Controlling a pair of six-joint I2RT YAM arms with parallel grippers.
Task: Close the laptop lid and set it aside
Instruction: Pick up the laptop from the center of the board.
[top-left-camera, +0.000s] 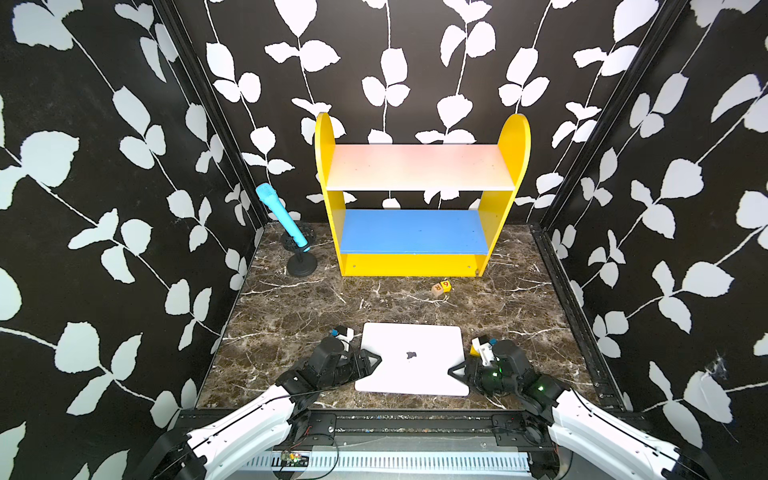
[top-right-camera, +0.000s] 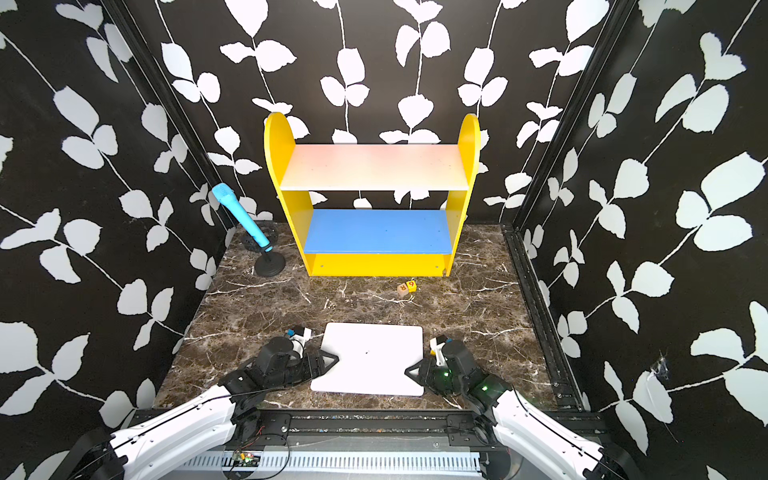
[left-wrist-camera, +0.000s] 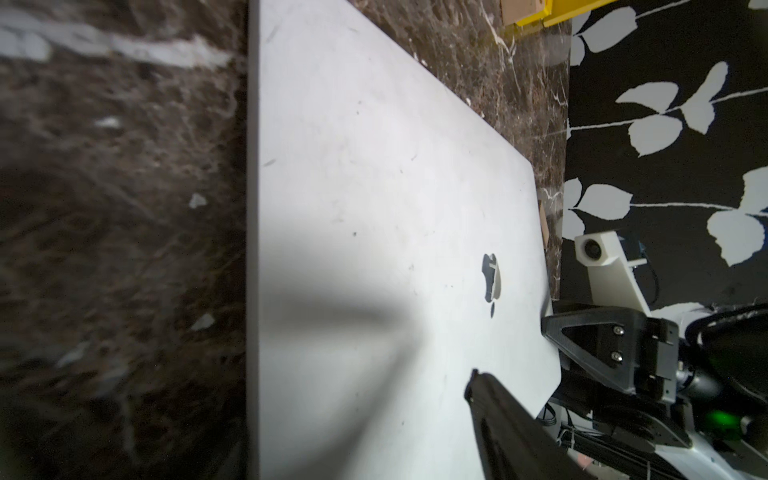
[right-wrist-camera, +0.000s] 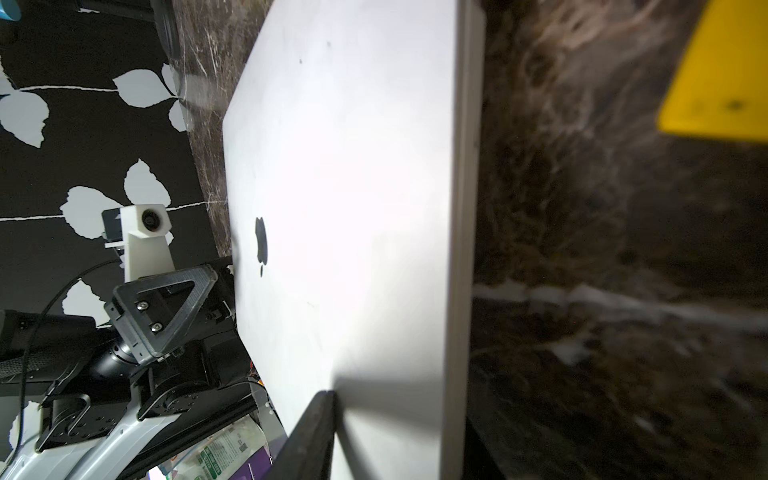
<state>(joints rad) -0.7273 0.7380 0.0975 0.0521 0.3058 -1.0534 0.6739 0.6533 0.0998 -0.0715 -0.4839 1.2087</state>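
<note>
The laptop (top-left-camera: 411, 359) lies flat on the marble table (top-left-camera: 291, 316) at 6 o'clock, closed. The laptop lid (left-wrist-camera: 374, 208) is down with its dark apple logo (top-left-camera: 411, 355) facing up. In the right wrist view the lid's short edge sits flush over the base with only a thin seam showing.

The laptop's near edge runs parallel to the black front rail (top-left-camera: 415, 419), with a narrow strip of marble between them.

The left gripper (top-left-camera: 376, 358) is at the laptop's 9 o'clock edge. One black finger (left-wrist-camera: 490, 399) reaches in over the lid's surface, and the finger below is hidden. The jaws are only straddling the edge, not pinching it yet.

The right gripper (top-left-camera: 453, 370) is at the 3 o'clock edge, its upper finger (right-wrist-camera: 316, 432) also lying over the lid. Whether it is pinching the edge cannot be told.

Bare marble stretches from the laptop's far edge toward 12 o'clock. Two small lettered blocks (top-left-camera: 441, 287) touch each other at about 1 o'clock from the laptop, just in front of the yellow shelf (top-left-camera: 424, 266). The shelf stands against the back wall at 12 o'clock.

A blue microphone (top-left-camera: 280, 218) leans on its round black stand (top-left-camera: 302, 266) at 10 o'clock, well apart from the laptop. Open marble also runs out past both grippers toward the side walls at 9 and 3 o'clock.
</note>
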